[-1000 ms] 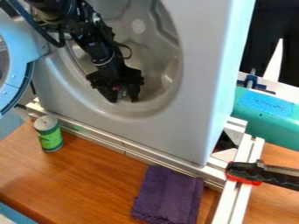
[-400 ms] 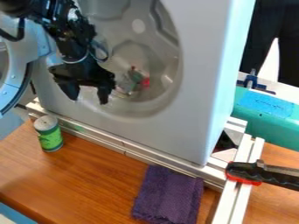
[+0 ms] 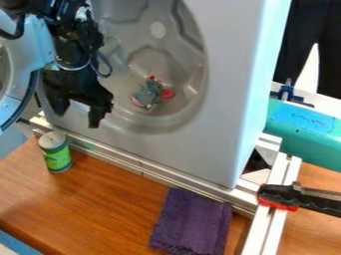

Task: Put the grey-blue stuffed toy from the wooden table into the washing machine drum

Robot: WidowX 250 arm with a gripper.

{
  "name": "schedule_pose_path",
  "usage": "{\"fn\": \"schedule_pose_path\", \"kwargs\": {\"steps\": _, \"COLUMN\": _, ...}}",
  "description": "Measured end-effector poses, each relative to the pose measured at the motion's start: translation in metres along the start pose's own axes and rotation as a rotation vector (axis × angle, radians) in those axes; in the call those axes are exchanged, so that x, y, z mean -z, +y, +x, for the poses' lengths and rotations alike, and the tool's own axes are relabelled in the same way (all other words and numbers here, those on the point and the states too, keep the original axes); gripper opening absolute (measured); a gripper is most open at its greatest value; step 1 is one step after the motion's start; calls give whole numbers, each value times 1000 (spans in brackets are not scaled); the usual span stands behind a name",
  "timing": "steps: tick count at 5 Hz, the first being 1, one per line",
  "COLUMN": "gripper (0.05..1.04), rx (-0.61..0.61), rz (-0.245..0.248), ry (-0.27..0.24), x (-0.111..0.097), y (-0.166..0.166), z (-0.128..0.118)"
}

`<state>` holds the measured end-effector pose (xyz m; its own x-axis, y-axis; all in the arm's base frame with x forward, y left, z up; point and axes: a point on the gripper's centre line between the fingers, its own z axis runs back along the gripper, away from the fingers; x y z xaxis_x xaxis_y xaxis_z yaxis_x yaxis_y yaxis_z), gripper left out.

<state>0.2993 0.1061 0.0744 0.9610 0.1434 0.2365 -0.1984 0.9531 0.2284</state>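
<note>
Toy [image 3: 150,93] lies inside the grey drum [image 3: 133,42] — end effector [image 3: 78,117] hangs nearby, spread wide.

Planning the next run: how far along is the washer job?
Looks done: the toy lies in the drum, apart from the gripper.
In hand: nothing; the gripper is open, in front of the washer.
Left: possibly the door, which stands open. The towel and can sit outside; can't tell if they count.
</note>
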Motion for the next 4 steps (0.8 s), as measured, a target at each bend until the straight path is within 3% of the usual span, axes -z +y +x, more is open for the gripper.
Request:
{"fn": "schedule_pose_path", "kwargs": {"steps": 1, "gripper": 1001, "rx": 53, "rz": 62, "ry": 82, "x": 20, "y": 14, "z": -11}}
{"fn": "schedule_pose_path", "kwargs": {"steps": 2, "gripper": 1001, "rx": 50, "rz": 61, "ry": 101, "x": 27, "y": 27, "z": -17}}
{"fn": "schedule_pose_path", "kwargs": {"steps": 3, "gripper": 1001, "rx": 130, "rz": -41, "ry": 187, "x": 42, "y": 27, "z": -34}}
{"fn": "schedule_pose_path", "kwargs": {"steps": 4, "gripper": 1001, "rx": 124, "rz": -47, "ry": 188, "x": 43, "y": 30, "z": -34}}
